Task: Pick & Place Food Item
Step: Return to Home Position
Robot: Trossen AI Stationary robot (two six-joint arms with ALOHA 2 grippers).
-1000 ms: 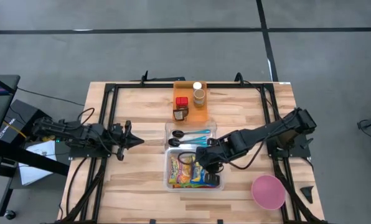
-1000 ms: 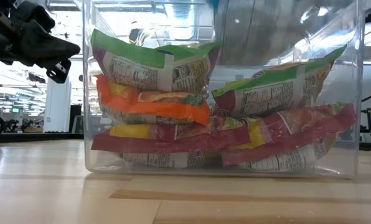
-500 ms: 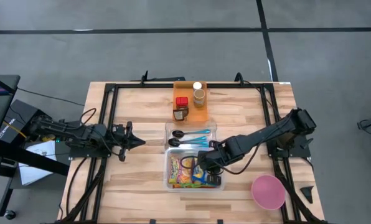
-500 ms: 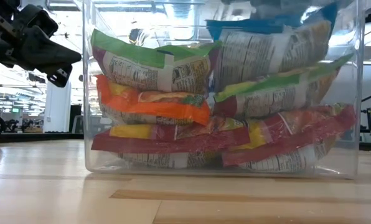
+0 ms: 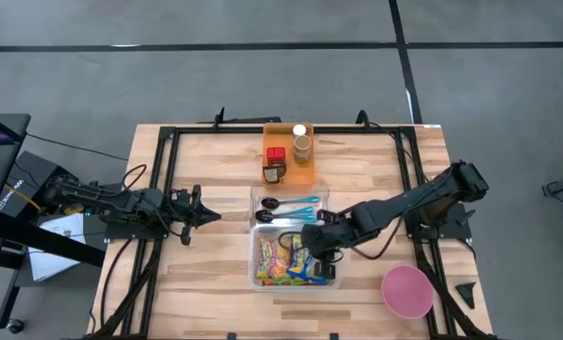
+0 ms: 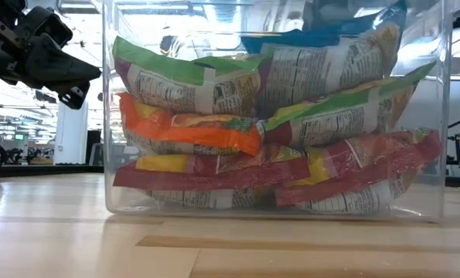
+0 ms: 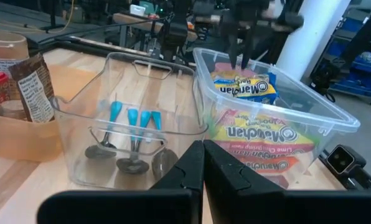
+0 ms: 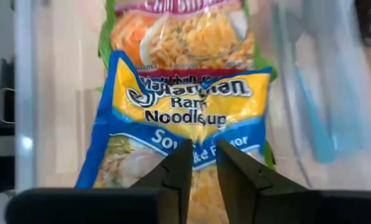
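We see a pale wooden table point(image 5: 215, 283) with a black metal frame point(image 5: 168, 179) running just inside its edges. Three bins stand on the boards in a line down the middle, close together. There is an orange bin point(image 5: 312, 162) toward the back, a small clear bin point(image 5: 256, 195) next, and a larger clear bin point(image 5: 254, 269) toward the front. A pink bowl point(image 5: 406, 291) sits well apart near the front right corner.

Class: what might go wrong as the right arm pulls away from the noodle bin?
The right gripper hangs open close above the blue noodle pack; lifting away, it might snag it. The pack lies tilted atop a full pile in the clear bin, so it might slide over the rim. The left gripper waits shut, well aside.
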